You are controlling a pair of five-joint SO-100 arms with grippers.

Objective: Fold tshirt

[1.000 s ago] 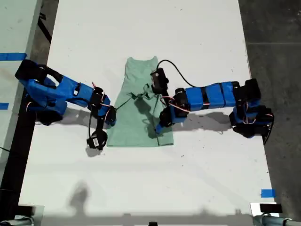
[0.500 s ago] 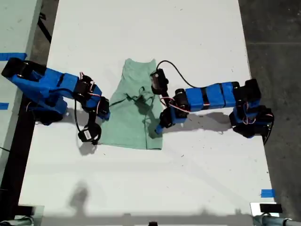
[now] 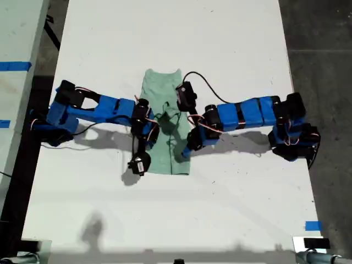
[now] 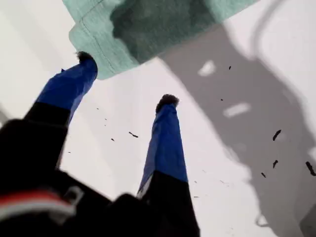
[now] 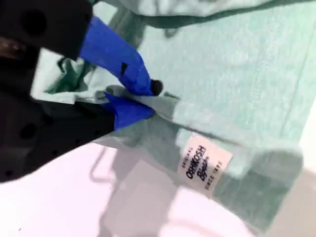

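Pale mint-green short-sleeved cloth tshirt (image 3: 165, 88) lies on the white flat tabletop (image 3: 231, 44), roughly mid-table in the exterior view, bunched into a narrow, wrinkled strip with a darker crease across its middle.

My second gripper (image 3: 147, 136), on the blue arm reaching in from the exterior view's left, sits over the tshirt's edge on that side. In the second wrist view its blue jaws (image 5: 150, 98) are pinched together on a fold of the tshirt (image 5: 237, 64). A small white sewn-in label with dark print (image 5: 202, 165) shows just beside that fold.

My first gripper (image 3: 186, 153), on the blue arm from the exterior view's right, is at the tshirt's opposite edge, low near the hem. In the first wrist view its jaws (image 4: 127, 79) stand apart, nothing between them. One fingertip is just at a hemmed corner of the tshirt (image 4: 98, 29); the other is over bare table. Touching or not, can't tell.
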